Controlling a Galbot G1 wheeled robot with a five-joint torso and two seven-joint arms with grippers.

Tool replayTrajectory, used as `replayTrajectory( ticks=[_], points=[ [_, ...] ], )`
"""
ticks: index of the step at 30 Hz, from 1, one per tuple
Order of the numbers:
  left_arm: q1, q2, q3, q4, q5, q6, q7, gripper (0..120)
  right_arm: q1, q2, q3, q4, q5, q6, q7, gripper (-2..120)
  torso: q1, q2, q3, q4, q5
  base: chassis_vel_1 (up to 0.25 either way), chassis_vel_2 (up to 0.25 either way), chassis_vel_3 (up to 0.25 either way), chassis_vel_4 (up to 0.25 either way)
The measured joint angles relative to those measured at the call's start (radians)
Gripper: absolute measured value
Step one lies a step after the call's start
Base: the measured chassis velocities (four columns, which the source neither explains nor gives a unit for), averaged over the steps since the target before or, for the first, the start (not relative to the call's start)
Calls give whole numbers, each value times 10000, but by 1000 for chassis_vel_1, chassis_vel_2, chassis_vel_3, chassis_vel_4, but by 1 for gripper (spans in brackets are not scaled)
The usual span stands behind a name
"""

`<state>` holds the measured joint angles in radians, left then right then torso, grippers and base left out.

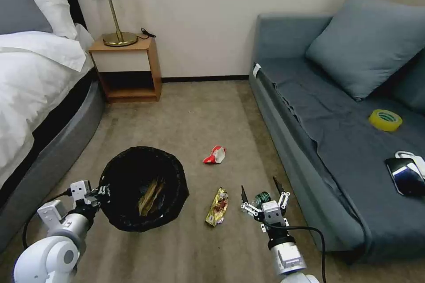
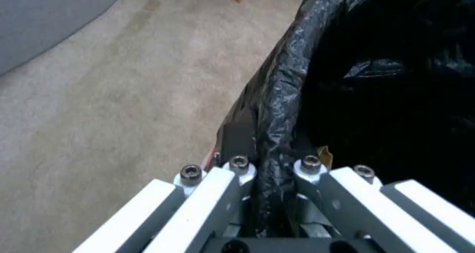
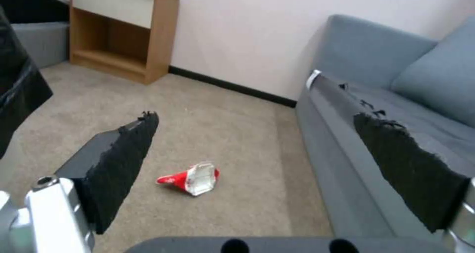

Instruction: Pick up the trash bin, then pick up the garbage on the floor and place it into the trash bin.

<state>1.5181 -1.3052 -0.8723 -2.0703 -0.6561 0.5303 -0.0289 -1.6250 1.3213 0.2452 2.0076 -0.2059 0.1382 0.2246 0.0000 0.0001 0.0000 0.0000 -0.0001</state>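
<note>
While the left gripper pinches the left rim of the trash bin, held with its mouth tipped toward the camera, the right gripper hovers well above the carpet with its fingers spread wide and nothing between them. On the floor below it sits what looks like the small bottle, partly hidden. To its left lies the gold-brown wrapper, long axis running away from the robot; farther ahead, the red-white wrapper points its red tip toward the bin.
</note>
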Motion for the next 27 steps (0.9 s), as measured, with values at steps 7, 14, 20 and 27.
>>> replayTrajectory(
  ticks=[7,14,20,27],
  points=[
    [65,-14,-17,-41,34,-8,28,3,355,-132,-268,-457,215,91,-16,100,0,-1,1,-1,1,-101,96,102,-103],
    [125,-85,180,-145,452,-74,165,3,1349,-769,-976,-1150,1591,-413,-147,100,0,-1,0,0,2,-19,23,22,-31],
    [81,-186,177,31,889,-120,345,3,3334,-2196,-2748,-1936,4031,-2737,372,100,0,-1,1,-2,1,0,0,0,0],
    [87,-152,-182,272,1094,-189,555,3,5958,-2833,-4707,-2669,7780,-5878,1270,100,0,0,1,2,0,0,0,0,0]
  ],
)
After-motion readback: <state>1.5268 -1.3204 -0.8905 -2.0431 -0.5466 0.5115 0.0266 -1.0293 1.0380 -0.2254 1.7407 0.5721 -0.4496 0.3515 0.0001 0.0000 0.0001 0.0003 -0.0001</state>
